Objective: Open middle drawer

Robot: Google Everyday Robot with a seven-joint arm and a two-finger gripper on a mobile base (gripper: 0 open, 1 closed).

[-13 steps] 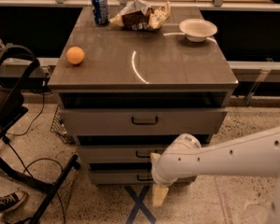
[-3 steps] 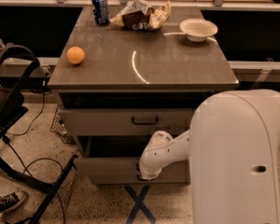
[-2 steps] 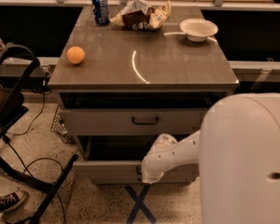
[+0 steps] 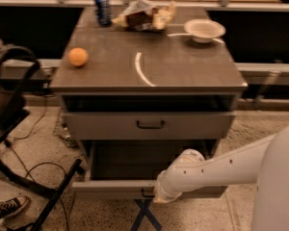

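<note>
The middle drawer [image 4: 111,188] stands pulled far out of the grey cabinet, its dark inside [image 4: 139,159] open to view. Its small dark loop handle [image 4: 146,193] is at the centre of the low front. My gripper [image 4: 156,195] is at the end of the white arm [image 4: 216,170], right against that handle at the drawer front. The taller top drawer [image 4: 149,124] above is pushed in. The lowest drawer is hidden under the open one.
On the cabinet top [image 4: 149,61] lie an orange [image 4: 78,57], a blue can [image 4: 102,7], a snack bag [image 4: 144,15] and a white bowl [image 4: 204,30]. A black chair frame [image 4: 19,129] and a shoe [image 4: 8,207] are at left. Blue tape [image 4: 144,216] marks the floor.
The middle drawer has slid further out toward the camera. My arm has drawn back with it, and its bulky white part now fills less of the view at the right.
</note>
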